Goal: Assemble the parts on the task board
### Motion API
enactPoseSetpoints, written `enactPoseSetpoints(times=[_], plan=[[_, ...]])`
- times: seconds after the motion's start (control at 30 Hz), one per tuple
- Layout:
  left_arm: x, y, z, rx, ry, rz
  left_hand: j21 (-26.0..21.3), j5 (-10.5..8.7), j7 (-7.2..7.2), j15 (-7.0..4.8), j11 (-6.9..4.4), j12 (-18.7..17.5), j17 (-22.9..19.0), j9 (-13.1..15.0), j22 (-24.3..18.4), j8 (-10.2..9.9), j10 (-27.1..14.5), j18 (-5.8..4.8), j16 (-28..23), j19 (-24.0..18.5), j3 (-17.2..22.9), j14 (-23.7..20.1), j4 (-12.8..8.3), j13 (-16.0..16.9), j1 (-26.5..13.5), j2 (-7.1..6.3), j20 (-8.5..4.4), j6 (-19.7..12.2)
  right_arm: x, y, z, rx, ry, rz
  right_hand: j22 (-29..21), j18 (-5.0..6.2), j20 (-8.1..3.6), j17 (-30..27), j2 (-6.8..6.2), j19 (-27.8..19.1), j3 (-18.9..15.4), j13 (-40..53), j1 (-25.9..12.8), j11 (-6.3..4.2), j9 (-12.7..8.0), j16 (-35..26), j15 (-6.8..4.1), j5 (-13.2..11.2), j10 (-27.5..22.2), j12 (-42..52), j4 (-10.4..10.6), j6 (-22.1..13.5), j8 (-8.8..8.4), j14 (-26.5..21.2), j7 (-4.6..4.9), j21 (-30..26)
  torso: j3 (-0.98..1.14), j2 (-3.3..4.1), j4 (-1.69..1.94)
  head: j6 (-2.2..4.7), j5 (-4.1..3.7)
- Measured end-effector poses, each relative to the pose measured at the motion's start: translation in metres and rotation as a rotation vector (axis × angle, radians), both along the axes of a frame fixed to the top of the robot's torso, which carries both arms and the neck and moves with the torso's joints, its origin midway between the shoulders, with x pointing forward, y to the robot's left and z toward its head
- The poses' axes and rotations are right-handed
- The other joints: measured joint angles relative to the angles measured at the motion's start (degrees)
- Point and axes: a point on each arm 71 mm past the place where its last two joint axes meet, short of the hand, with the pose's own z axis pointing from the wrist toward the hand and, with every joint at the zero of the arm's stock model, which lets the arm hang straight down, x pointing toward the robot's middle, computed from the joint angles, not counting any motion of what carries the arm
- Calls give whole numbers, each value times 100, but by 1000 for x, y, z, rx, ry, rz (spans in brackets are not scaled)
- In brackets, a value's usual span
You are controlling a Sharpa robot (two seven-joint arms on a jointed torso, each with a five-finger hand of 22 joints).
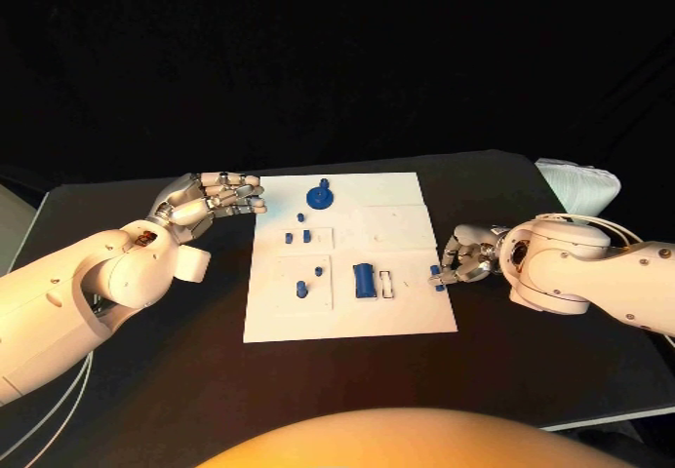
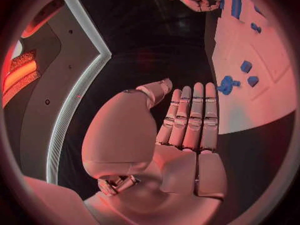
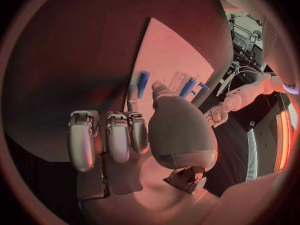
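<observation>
The white task board [image 1: 408,219] lies in the middle of the black table. On it are a round blue part [image 1: 322,198], several small blue parts [image 1: 297,236] and a long blue block [image 1: 363,280]. My right hand [image 1: 467,255] is at the board's right edge, fingers curled, about to pinch a small blue peg [image 1: 438,277] between thumb and finger; the right wrist view shows the peg [image 3: 142,83] at the fingertips [image 3: 132,92]. My left hand [image 1: 218,200] hovers just off the board's far left corner, holding nothing. Its fingers [image 2: 194,115] are straight and side by side, with the round part [image 2: 227,84] beyond them.
A white folded stack [image 1: 579,182] sits at the table's back right corner. Bare black table [image 1: 169,390] stretches in front of the board and on both sides.
</observation>
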Motion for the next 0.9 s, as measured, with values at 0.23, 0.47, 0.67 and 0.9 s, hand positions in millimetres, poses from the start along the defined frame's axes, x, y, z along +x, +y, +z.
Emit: enactPoseSetpoints(times=[0.23,0.47,0.67,0.9], plan=[[0,0,0,0,0,0,-28,0,0,0,0,0,11,-6,-21,0,0,0,-22,42,0,42,0,6,0,0,0,0,3,3,-7,-14,-4,5,0,0,0,0,0,0,103,0,174,0,39,0,0,0,0,0,-33,25,28,0,-4,0,5,1,-1,-10,-12],[0,0,0,0,1,0,-27,0,0,0,0,0,11,-5,-21,0,0,-1,-22,42,0,41,0,5,0,0,0,0,7,8,-9,-21,-26,17,-1,0,0,0,-103,0,484,0,637,0,50,0,0,-225,0,0,-42,82,22,0,5,0,-2,2,7,-26,-19],[0,0,0,1,1,1,-27,0,0,0,0,0,16,-5,-28,0,0,0,-21,41,0,41,0,5,0,0,0,0,7,10,-9,-25,-39,23,-1,0,0,0,-287,0,992,0,867,0,50,0,0,25,0,0,-56,75,6,0,-1,0,-5,1,7,-36,-5],[0,1,0,2,2,1,-27,0,0,0,0,0,16,-5,-28,0,0,0,-21,41,0,41,0,5,0,0,0,0,7,12,-8,-25,-52,31,-2,0,0,0,-532,0,1422,0,1126,1,148,0,1,620,0,0,22,39,-183,0,22,0,-7,-3,0,-31,15]])
